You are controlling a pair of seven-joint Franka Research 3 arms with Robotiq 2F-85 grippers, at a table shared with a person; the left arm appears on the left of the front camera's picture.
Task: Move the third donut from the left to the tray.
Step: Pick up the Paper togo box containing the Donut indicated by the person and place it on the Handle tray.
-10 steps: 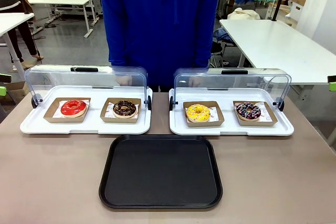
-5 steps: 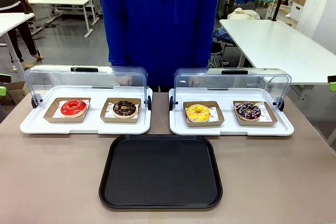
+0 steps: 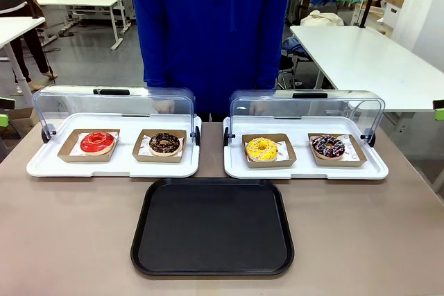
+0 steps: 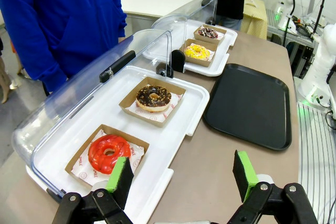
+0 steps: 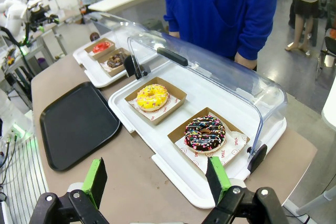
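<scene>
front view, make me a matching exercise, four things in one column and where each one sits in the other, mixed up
Things
1. red donut
2. yellow donut
3. chocolate donut with coloured sprinkles
4. black tray

Places
a. right half of the right white tray
b. on the table, nearer the robot than both white trays
c. left half of the left white tray
d. left half of the right white tray

Pairs: 1-c, 2-d, 3-a, 4-b
</scene>
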